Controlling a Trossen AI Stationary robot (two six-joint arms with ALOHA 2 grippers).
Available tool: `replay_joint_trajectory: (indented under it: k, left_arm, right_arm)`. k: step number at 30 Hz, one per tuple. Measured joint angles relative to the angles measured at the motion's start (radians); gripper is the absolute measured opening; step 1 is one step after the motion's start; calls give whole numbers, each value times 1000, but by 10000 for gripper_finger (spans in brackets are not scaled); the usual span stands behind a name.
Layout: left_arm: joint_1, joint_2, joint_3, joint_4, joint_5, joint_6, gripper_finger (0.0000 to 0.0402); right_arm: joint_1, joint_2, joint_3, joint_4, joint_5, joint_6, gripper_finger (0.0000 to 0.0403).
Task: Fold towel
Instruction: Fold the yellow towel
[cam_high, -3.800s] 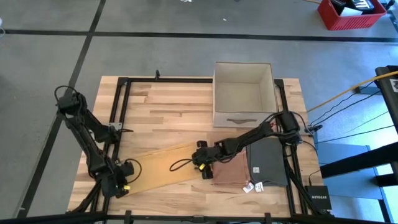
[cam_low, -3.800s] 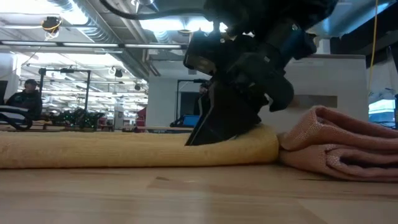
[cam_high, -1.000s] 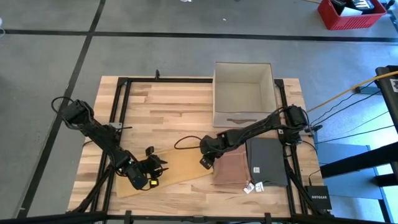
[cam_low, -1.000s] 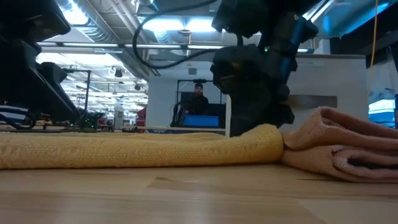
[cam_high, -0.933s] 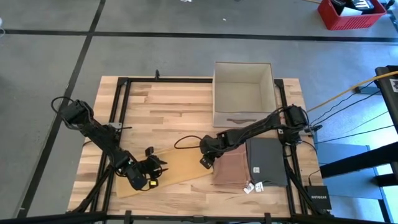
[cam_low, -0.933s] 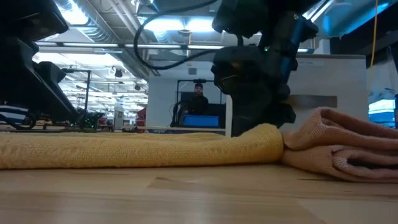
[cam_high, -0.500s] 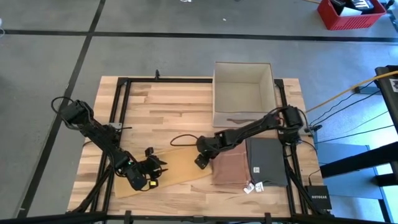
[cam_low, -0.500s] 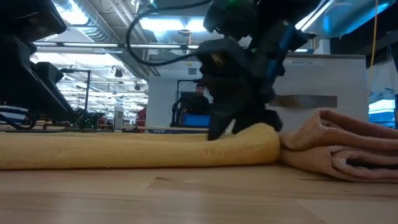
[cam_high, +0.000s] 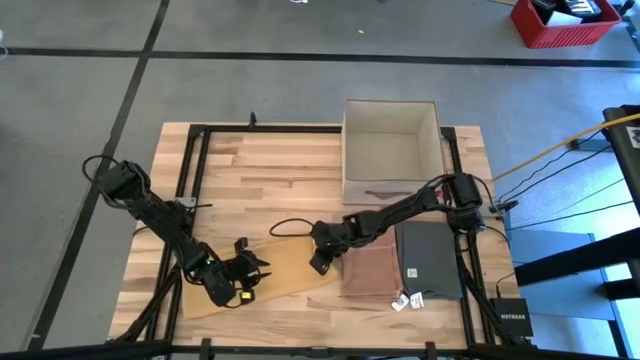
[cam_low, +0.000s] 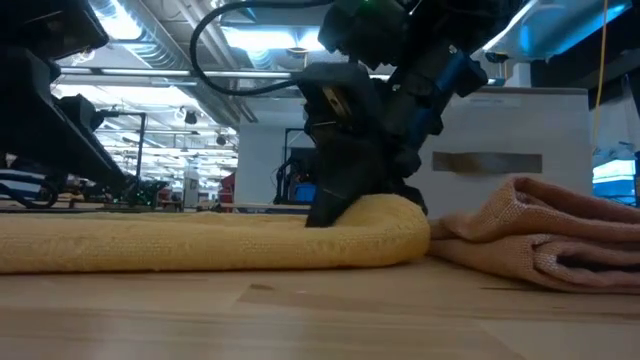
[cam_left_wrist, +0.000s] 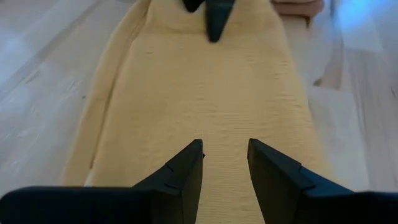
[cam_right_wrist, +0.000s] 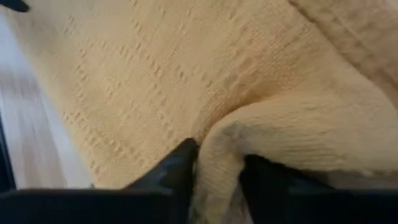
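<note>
Towel (cam_high: 275, 268), yellow, lies flat along the near part of the desk (cam_high: 260, 170), its right end bunched into a fold beside a pink cloth (cam_high: 370, 270). Our right gripper (cam_right_wrist: 217, 171) has its fingers clenched on that raised fold. The left gripper (cam_left_wrist: 224, 163) hovers over the towel's middle, fingers parted, gripping nothing. We judge the fold should be carried leftward low and slowly, edges kept aligned, while the left end is pinned to stop sliding.

An industrial lab hall: exposed ceiling ducts (cam_low: 150, 60), concrete floor (cam_high: 250, 85), distant workstations.
</note>
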Motion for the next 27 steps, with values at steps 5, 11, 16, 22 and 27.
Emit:
replay_joint_trajectory:
  k: [5, 11, 16, 22, 27]
  left_arm:
    - [33, 0, 0, 59, 0, 74, 120]
    - [142, 0, 0, 136, 57, 159, 120]
    - [243, 55, 0, 235, 168, 290, 120]
    - [310, 186, 1, 386, 197, 332, 120]
    - [328, 278, 3, 425, 188, 272, 120]
  right_arm:
    - [-1, -2, 0, 0, 0, -82, 18]
    - [0, -35, -1, -68, 40, -89, 41]
    - [-1, -71, -4, -134, 79, -88, 17]
    - [-1, -77, -4, -152, 83, -52, 30]
    - [-8, -91, -3, -202, 78, -19, 43]
